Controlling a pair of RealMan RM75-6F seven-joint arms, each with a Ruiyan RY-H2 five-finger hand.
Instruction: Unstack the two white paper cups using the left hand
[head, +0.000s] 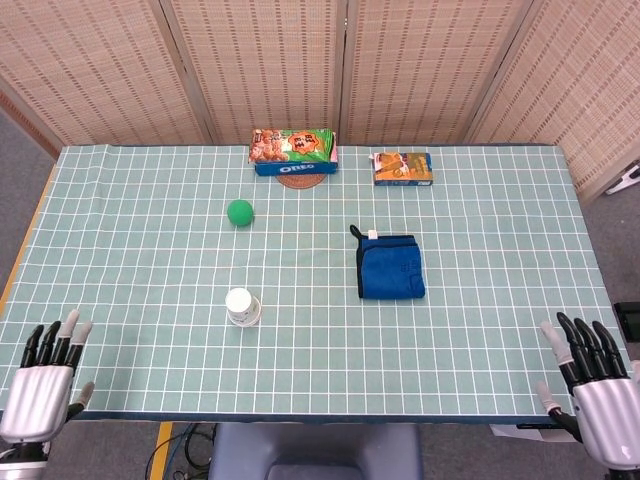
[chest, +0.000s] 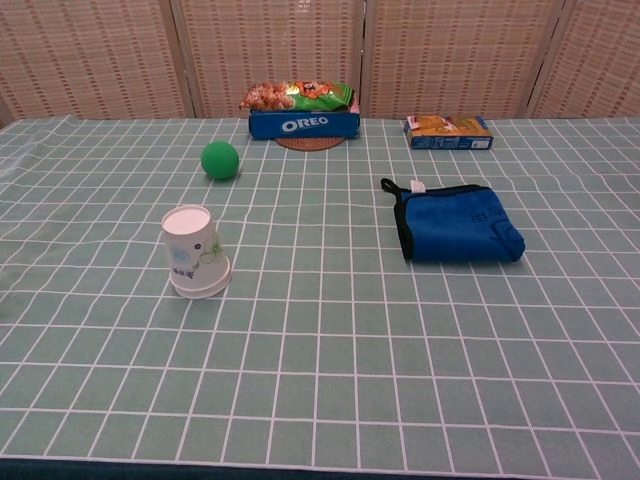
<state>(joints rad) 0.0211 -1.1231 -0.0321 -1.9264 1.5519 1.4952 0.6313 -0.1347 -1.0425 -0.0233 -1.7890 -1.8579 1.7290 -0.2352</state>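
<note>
Cups (head: 241, 306), white paper and stacked upside down with the wide rim on the cloth, stand ahead of my left hand (head: 42, 388) and off toward my right side, well apart from it; the stack leans slightly in the chest view (chest: 194, 252), where a faint pale print shows on its side. My left hand sits at the near left corner of the table (head: 130, 380), palm-back up, fingers (head: 62, 338) spread apart and pointing forward, holding nothing. My right hand (head: 600, 398) mirrors it at the near right corner, fingers likewise apart and empty. Neither hand shows in the chest view.

Farther ahead of my left hand than the cups, a green ball (head: 239, 212) rests on the checked green cloth, roughly in line with the stack. Beyond the ball, at the far edge, a blue Oreo box (head: 293, 150) stands with green snack packets on top of it and a round brown mat (head: 298, 180) peeking out beneath its front. To the right of that lies a smaller snack box (head: 402, 167), orange and blue. A folded blue towel (head: 390, 267) with a dark trim and a small white tag lies ahead of my right hand, toward the table's middle, well apart from the cups.
</note>
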